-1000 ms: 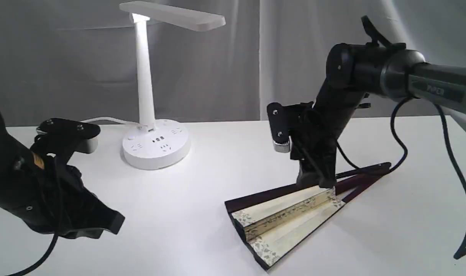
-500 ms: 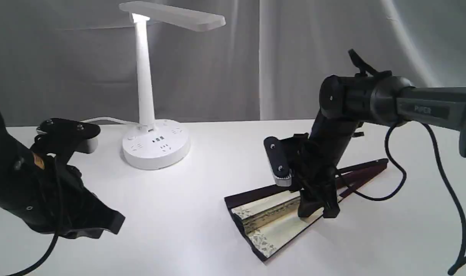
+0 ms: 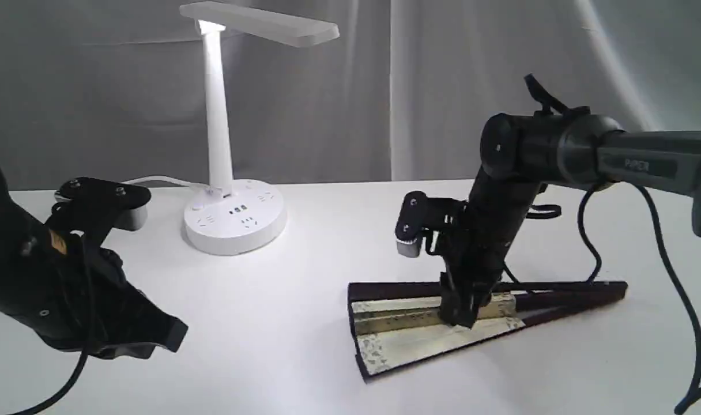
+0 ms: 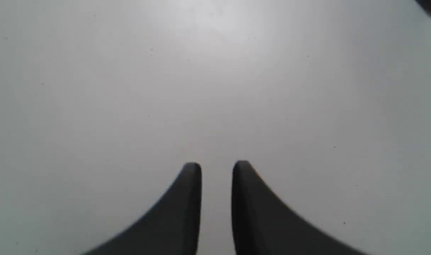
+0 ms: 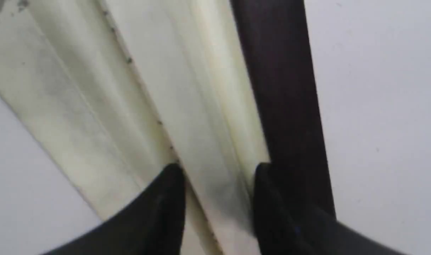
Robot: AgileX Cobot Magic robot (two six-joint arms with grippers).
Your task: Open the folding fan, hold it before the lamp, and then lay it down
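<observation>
- My right fingers [image 5: 166, 198] stand apart, tips down on the folding fan [image 5: 130, 88]. One tip sits on the cream leaf [image 5: 77, 78], the other at the edge of the dark guard [image 5: 279, 88], with a raised fold of the leaf between them.
- I cannot tell whether they are clamping that fold or only pressing on it.
- From the exterior view, my right fingers [image 3: 460, 308] come down steeply onto the middle of the folding fan [image 3: 419, 340].
- The fan lies flat on the white desk [image 3: 304, 271], right of centre. It is spread only into a narrow wedge, its wide end pointing left and its maroon ribs [image 3: 569, 300] running together to the right.
- My left fingers [image 4: 190, 198] are almost together, with a slim gap between them and nothing in it. They hang low over bare desk on the left side, well apart from the fan.
- The lamp [image 3: 217, 115] stands lit at the back left, with its white cord [image 3: 154, 181] trailing off behind. It is well apart from the fan.
</observation>
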